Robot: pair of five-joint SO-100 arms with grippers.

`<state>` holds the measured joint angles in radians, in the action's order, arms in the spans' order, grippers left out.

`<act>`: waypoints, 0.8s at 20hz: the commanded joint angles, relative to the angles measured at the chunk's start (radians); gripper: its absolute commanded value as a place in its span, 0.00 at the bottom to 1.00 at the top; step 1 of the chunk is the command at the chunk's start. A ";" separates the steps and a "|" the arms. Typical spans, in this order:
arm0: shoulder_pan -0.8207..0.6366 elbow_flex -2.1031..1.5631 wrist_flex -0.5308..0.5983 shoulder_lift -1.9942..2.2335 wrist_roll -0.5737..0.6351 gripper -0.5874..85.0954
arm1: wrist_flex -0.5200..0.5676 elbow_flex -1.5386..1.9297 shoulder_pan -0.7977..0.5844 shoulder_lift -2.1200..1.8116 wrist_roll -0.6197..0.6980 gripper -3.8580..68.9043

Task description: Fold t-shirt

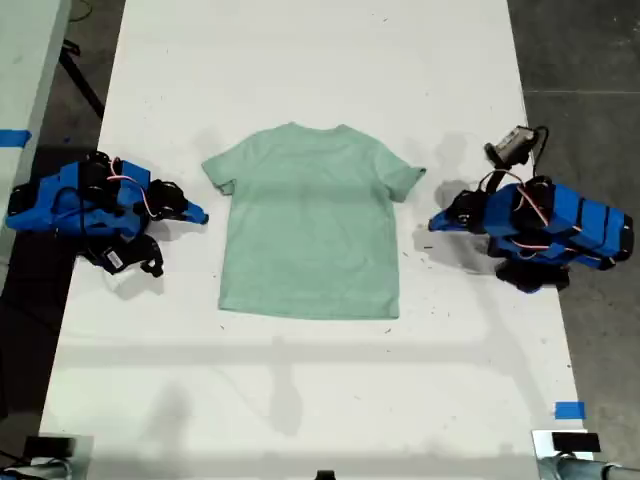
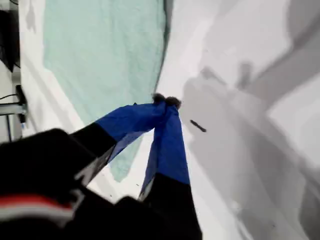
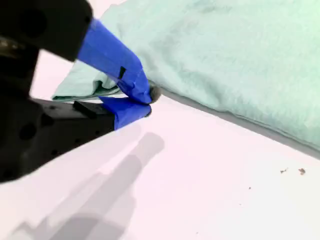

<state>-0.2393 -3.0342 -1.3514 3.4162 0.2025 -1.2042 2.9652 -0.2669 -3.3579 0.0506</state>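
Observation:
The pale mint-green t-shirt [image 1: 310, 235] lies flat and spread on the white table [image 1: 320, 60], neck toward the exterior view's top. My first gripper [image 1: 432, 225] [image 2: 165, 101] is shut and empty. It rests at the exterior view's right, just off the shirt's side edge, and the t-shirt [image 2: 100, 50] shows beyond its tips. My second gripper [image 1: 203, 215] [image 3: 147, 97] is also shut on nothing. It sits at the exterior view's left, a little short of the sleeve [image 3: 82, 87] and the edge of the t-shirt [image 3: 240, 50].
A small grey device [image 1: 512, 143] with a cable stands behind the first arm. Blue tape marks [image 1: 570, 410] lie near the table's lower right corner in the exterior view. Dark floor borders the table on both sides.

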 commanded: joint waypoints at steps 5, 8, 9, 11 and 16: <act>-0.020 0.008 -0.002 0.005 -0.014 0.01 | 0.011 -0.569 -0.156 0.606 0.235 0.04; -0.021 0.008 -0.003 0.005 -0.015 0.01 | 0.014 -0.764 -0.225 0.842 0.336 0.04; -0.021 0.008 -0.003 0.005 -0.015 0.01 | 0.014 -0.825 -0.249 0.908 0.367 0.04; -0.021 0.008 -0.005 0.005 -0.015 0.01 | 0.002 -0.928 -0.291 1.014 0.408 0.04; -0.020 0.008 -0.006 0.005 -0.017 0.01 | -0.127 -1.180 -0.410 1.232 0.480 0.04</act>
<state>-0.2470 -3.0342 -1.3514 3.4162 0.1994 -1.2747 1.9144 -0.6335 -2.1690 0.5001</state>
